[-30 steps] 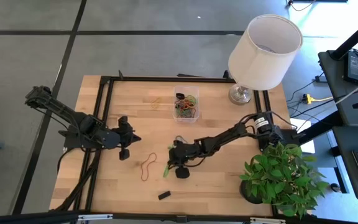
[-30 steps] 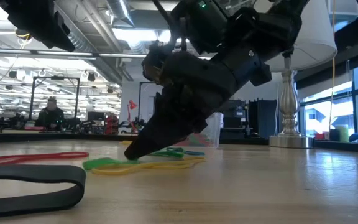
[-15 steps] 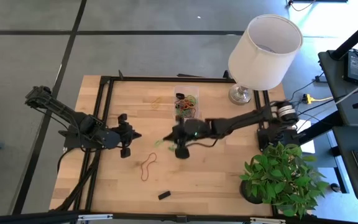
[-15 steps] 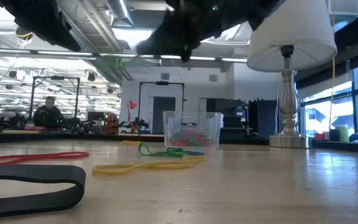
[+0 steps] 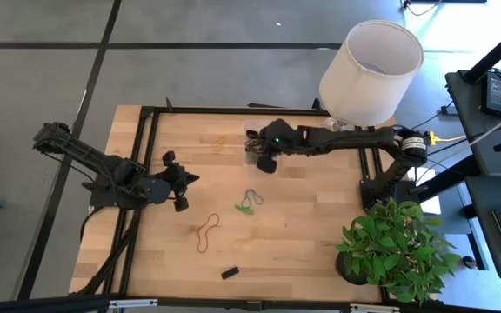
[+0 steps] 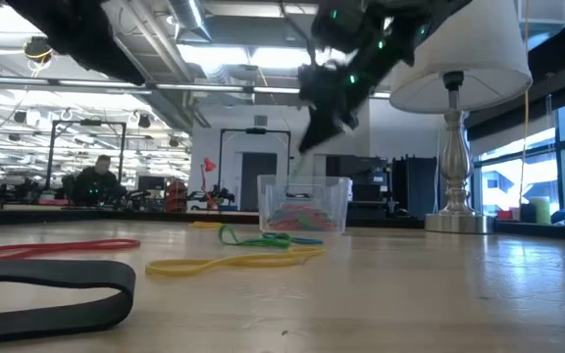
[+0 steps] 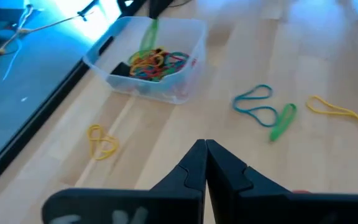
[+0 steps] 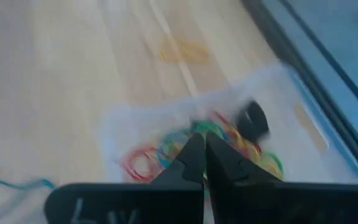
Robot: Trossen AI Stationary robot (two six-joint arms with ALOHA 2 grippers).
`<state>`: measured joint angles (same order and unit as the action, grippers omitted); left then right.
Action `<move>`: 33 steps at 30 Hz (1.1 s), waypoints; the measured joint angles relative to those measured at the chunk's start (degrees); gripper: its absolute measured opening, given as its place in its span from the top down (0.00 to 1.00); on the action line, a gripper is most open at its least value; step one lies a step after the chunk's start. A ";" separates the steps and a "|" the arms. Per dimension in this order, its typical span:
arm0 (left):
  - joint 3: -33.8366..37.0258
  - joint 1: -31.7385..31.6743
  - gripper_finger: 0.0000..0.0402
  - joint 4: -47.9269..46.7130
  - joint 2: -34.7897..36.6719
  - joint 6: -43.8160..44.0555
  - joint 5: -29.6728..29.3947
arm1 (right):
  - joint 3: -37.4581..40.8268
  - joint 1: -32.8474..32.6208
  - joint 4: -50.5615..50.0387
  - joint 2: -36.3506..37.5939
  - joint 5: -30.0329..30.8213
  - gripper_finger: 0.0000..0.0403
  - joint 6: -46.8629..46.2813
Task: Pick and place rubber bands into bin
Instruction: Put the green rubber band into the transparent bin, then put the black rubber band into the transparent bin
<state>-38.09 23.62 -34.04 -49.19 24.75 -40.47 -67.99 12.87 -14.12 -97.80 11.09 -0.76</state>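
Since the earlier frames the right gripper (image 5: 263,155) has swung away from the middle of the table (image 5: 320,226) and now hangs over the bin (image 5: 260,146), its fingers pressed together on a green band (image 7: 149,34) that dangles from them into the tub, seen best from the left wrist. The bin, at the far side near the lamp (image 5: 368,69), already holds a tangle of rubber bands (image 7: 157,61). More lie loose: a blue-and-green knot (image 5: 250,201) mid-table, a red loop (image 5: 207,232) nearer the front, and a yellow one (image 5: 220,142) beside the bin. The left gripper (image 5: 181,191) waits at the left side with its fingers closed on nothing. These loops look light, limp and flat to the wood, so they would likely stretch or snag on neighbours; pinching a single strand where it arches off the surface seems safest.
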 joint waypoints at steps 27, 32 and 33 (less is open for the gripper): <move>-0.45 -11.37 0.99 13.00 -14.31 -1.37 15.56 | -0.02 8.17 -6.85 -0.41 -13.24 0.52 -5.93; -2.62 -11.35 0.99 13.00 -14.56 -5.99 19.18 | 1.24 4.91 -13.60 5.60 -13.77 0.59 -8.68; -3.09 -11.28 0.99 12.95 -14.58 -6.89 19.68 | 3.10 3.89 -13.13 7.53 -13.86 0.61 -9.43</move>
<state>-41.18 12.34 -21.09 -63.77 17.86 -20.79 -64.89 16.76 -27.25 -90.26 -2.76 -10.18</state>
